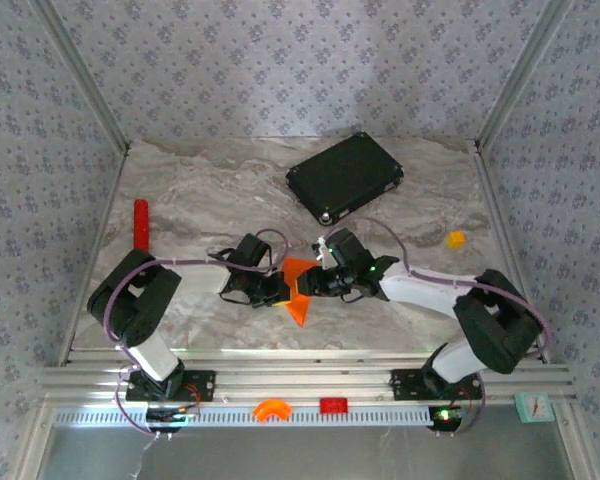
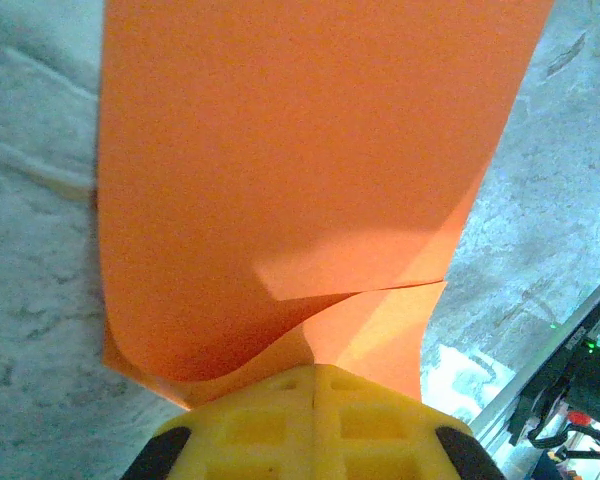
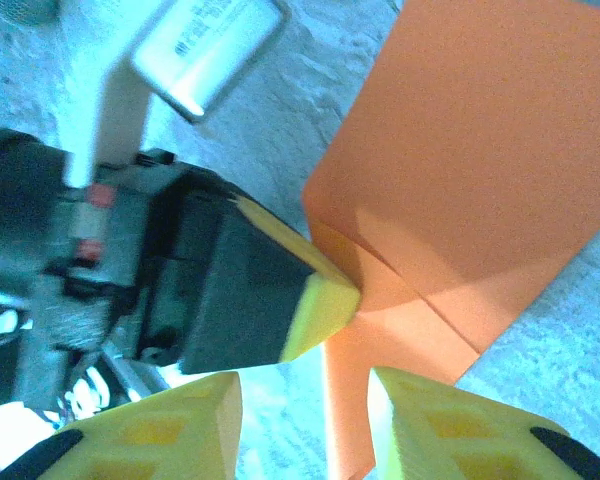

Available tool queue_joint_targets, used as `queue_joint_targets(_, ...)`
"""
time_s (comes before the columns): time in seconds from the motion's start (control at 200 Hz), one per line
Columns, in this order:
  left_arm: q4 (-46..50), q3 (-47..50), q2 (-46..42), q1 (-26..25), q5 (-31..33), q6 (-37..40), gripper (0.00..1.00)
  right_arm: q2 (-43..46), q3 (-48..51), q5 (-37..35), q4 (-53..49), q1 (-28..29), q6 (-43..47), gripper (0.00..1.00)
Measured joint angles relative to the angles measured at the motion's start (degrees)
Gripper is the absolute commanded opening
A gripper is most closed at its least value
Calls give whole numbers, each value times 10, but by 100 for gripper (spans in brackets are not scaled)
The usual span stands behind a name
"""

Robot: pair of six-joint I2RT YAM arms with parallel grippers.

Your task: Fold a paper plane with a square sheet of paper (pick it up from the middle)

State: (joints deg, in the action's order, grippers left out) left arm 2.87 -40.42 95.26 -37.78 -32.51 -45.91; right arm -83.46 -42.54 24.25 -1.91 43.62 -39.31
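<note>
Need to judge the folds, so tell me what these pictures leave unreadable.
Top external: the paper sheet is partly covered by the left gripper and right gripper; creases too small to tell.
Left wrist: sheet's far end cut off by the top edge; the pinched spot is hidden inside the left gripper.
Right wrist: sheet's right side cut off by the frame; white label blurred.
</note>
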Motion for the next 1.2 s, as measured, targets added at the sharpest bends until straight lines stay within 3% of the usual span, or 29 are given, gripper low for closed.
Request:
queue_joint_targets(0.415,-5,1,0,0,0,0,0,15,-32,-30,-76,52,-56,42)
queue_joint_targets(0.725,-12,1,3,-1,0,0,0,17,-28,-55,-100,57,-80,45)
queue_joint_targets(0.78,-16,1,4,-1,-2,0,0,18,-26,-54,-100,57,-81,42)
queue_joint_targets(0.989,-17,1,5,-1,-2,0,0,-2,-27,-31,-91,79,-86,12)
queue_joint_targets(1.199,-17,1,5,-1,-2,0,0,-60,-27,-13,-59,91,-96,6)
